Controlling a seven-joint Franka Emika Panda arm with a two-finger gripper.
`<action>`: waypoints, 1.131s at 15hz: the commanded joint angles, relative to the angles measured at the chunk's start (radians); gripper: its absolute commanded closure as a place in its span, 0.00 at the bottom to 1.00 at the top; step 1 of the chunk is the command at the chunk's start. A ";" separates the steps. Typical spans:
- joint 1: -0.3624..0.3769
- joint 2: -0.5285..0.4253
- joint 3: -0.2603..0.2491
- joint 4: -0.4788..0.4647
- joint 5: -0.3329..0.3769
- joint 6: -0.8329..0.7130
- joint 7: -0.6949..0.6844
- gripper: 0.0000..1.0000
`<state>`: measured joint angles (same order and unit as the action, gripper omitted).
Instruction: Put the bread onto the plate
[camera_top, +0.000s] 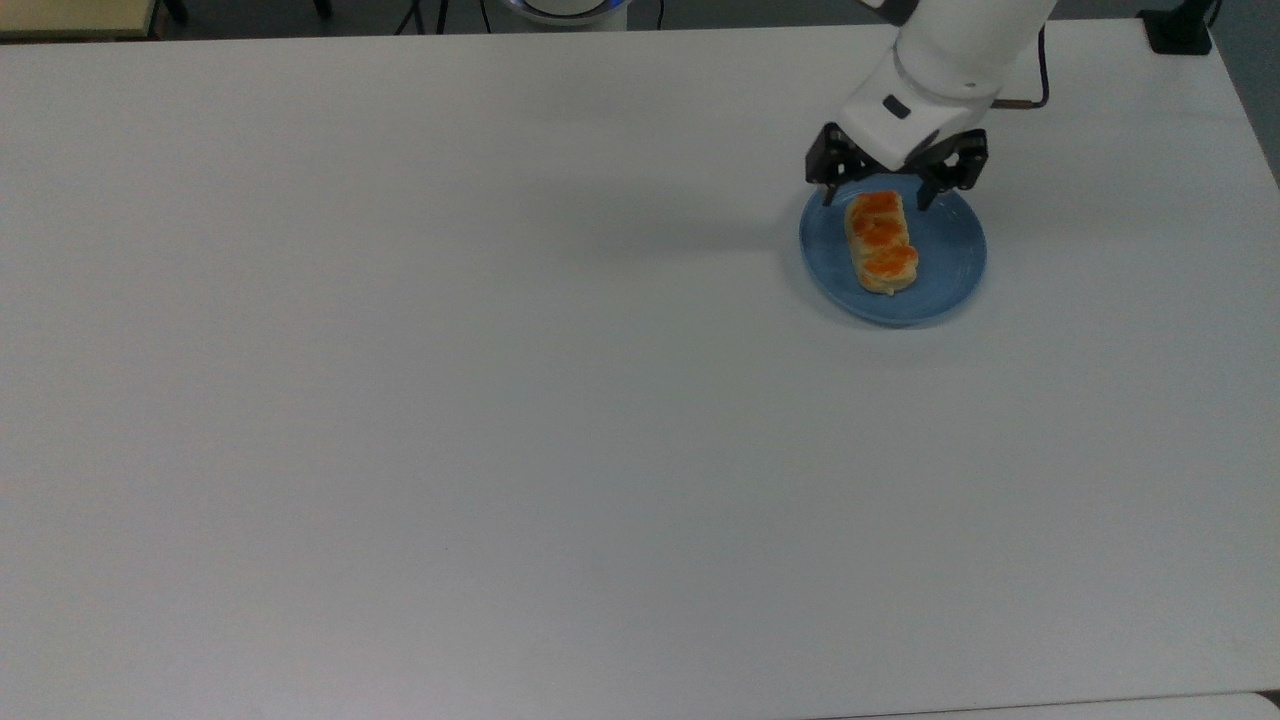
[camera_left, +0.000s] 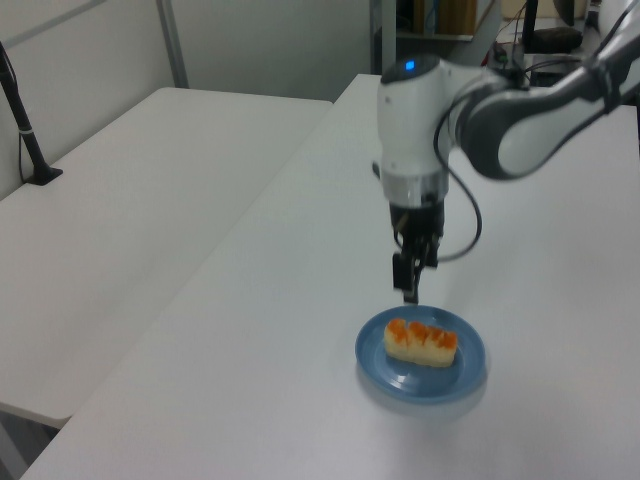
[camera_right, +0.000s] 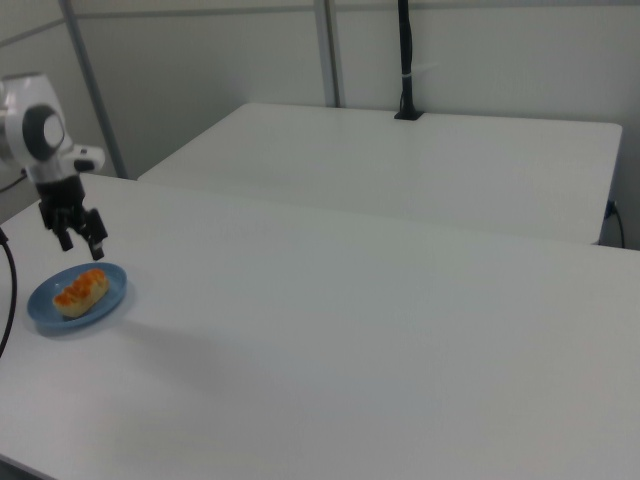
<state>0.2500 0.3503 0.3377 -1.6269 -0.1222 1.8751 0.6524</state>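
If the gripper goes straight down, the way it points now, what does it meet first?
Most likely the bread on the plate. The open gripper hangs just above its far end, though depth is unclear; it might meet the plate's rim instead.

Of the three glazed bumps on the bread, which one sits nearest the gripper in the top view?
The bump at the top view's upper end of the bread, lying on the plate. It sits just below the open gripper; the other two run away toward the plate's lower edge.
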 joint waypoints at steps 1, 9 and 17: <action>-0.098 -0.172 -0.058 -0.004 -0.005 -0.187 -0.008 0.00; -0.201 -0.410 -0.356 -0.002 0.107 -0.326 -0.439 0.00; -0.310 -0.435 -0.370 -0.002 0.098 -0.278 -0.747 0.00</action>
<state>-0.0557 -0.0580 -0.0348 -1.6024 -0.0291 1.5690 -0.0148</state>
